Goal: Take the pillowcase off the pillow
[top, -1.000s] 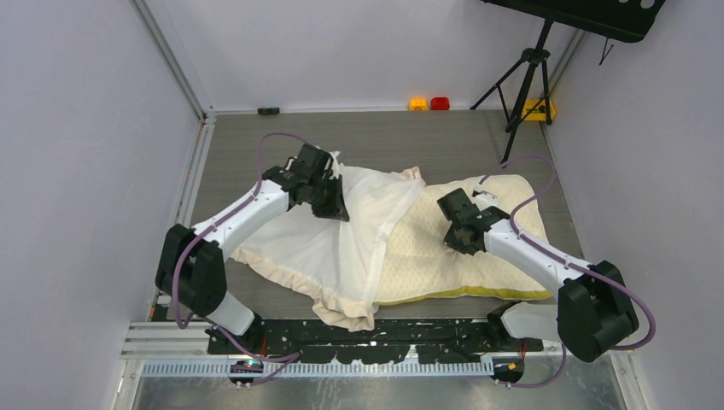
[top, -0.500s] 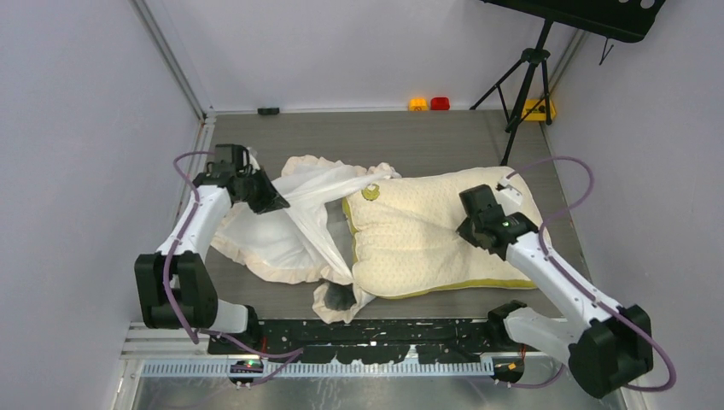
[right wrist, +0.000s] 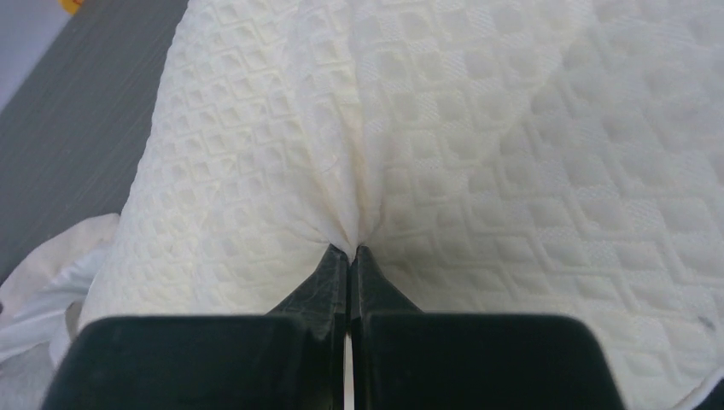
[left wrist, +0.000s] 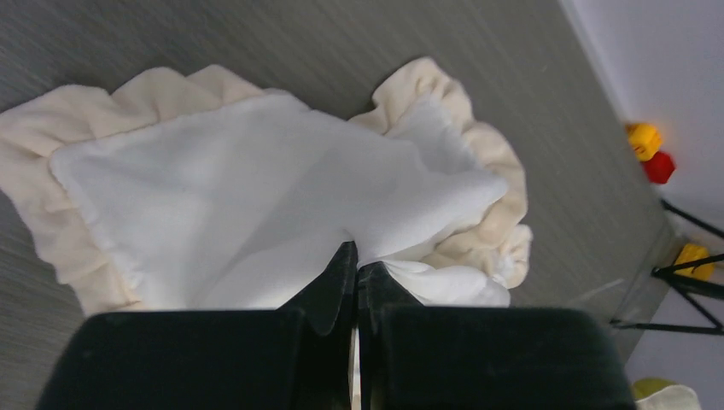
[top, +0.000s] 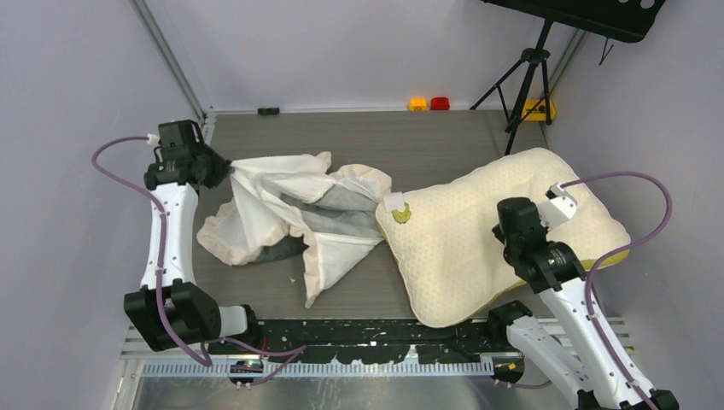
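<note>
Pillowcase (top: pixel 286 209) is seen crumpled at centre left of the top view, lying on the table (top: pixel 444 145), cream side mostly up with grey patches showing. Its far-left corner is pinched in the left gripper (left wrist: pixel 356 256), jaws closed tight on the fabric, at upper left. Pillow (top: pixel 461 235) is seen bare at the right, just beside the pillowcase. A fold of its dotted surface is clamped by the right gripper (right wrist: pixel 351 250).
</note>
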You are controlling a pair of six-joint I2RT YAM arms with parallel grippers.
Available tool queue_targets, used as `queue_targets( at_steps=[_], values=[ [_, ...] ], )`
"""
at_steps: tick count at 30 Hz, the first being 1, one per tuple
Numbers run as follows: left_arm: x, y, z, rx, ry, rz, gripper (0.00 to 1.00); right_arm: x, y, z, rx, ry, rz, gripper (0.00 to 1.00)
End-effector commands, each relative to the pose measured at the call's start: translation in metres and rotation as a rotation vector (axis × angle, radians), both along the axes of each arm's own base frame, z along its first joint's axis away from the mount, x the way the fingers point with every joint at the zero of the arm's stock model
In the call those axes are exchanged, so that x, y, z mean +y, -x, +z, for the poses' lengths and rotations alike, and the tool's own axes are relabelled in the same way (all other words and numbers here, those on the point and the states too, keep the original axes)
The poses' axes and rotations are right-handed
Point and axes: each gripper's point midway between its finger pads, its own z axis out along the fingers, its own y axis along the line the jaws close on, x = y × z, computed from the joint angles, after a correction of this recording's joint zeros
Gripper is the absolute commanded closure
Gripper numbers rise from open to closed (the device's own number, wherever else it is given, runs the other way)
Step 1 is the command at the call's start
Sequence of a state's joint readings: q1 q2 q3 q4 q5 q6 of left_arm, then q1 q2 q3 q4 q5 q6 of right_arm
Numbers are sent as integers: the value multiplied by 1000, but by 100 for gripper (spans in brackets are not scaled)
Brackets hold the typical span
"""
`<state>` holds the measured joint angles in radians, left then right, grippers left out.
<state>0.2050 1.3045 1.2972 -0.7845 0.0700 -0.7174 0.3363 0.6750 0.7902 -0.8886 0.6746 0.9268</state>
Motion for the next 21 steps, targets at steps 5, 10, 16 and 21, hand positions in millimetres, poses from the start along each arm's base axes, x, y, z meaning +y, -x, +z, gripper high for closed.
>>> queue_targets(
  at_steps=[5,10,16,21],
  values=[
    [13,-49,66,-233,44,97,100,84,-74,115,-434,-320,292,100],
    [29,-97,105,-246,19,117,100,95,-116,173,-544,-381,250,100],
    [22,-136,180,-402,24,25,100,117,-169,261,-727,-413,297,100],
    [6,-165,196,-504,16,-47,92,165,-210,266,-654,-476,458,72]
  ],
)
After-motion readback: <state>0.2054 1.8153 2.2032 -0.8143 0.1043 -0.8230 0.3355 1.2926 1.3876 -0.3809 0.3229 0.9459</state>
